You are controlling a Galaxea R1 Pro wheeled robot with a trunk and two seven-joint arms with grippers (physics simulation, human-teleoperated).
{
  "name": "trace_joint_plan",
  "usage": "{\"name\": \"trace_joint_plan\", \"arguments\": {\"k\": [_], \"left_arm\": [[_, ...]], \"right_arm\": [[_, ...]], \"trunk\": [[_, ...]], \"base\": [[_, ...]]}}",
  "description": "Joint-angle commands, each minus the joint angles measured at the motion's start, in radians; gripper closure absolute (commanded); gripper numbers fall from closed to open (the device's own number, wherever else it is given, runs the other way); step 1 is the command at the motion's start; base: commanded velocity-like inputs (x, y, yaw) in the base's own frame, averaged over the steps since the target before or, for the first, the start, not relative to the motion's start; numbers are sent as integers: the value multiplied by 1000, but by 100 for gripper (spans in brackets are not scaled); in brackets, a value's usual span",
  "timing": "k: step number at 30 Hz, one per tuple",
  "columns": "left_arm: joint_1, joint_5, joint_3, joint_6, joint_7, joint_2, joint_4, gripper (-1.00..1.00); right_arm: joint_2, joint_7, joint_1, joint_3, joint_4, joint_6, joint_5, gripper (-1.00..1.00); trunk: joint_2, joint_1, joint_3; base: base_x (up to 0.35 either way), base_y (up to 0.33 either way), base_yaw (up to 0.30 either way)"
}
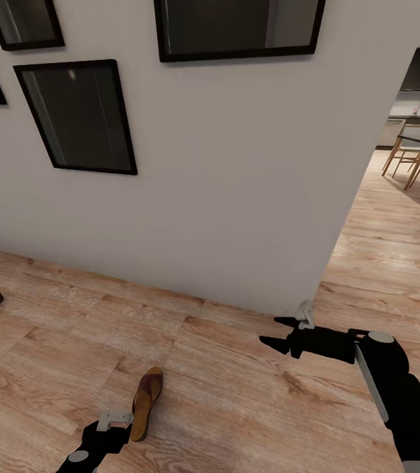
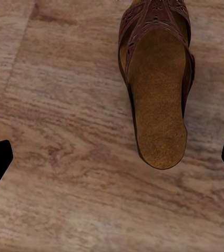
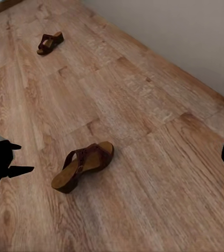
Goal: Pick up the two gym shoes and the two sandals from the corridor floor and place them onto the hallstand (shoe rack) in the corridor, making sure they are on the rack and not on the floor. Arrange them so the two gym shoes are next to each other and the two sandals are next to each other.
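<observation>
One brown sandal [image 1: 146, 402] lies flat on the wood-plank corridor floor [image 1: 236, 407], out from the white wall [image 1: 236, 197]. The left gripper [image 1: 114, 430] hangs just beside it with its fingers spread wide and holding nothing. The left wrist view shows the sandal's grainy tan sole and its cut-out leather strap up close. The other sandal [image 3: 50, 43] lies far off along the floor. The right gripper [image 1: 277, 332] is spread too, near the wall's corner. Black picture frames [image 1: 78, 118] hang on the wall.
</observation>
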Motion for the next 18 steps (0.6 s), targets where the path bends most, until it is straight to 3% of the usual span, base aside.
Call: {"name": "trace_joint_plan", "arguments": {"k": [1, 5, 18], "left_arm": [[0, -10, 5, -4, -1, 0, 0, -100], [0, -10, 5, -4, -1, -1, 0, -100], [-1, -10, 5, -3, -1, -12, 0, -100]], "right_arm": [[0, 7, 0, -7, -1, 6, 5, -100], [0, 9, -1, -13, -1, 6, 5, -100], [0, 8, 0, -17, 1, 5, 5, -100]], "trunk": [[0, 0, -1], [0, 0, -1], [-3, 6, -51]], "base": [[0, 0, 0], [0, 0, 0], [0, 0, 0]]}}
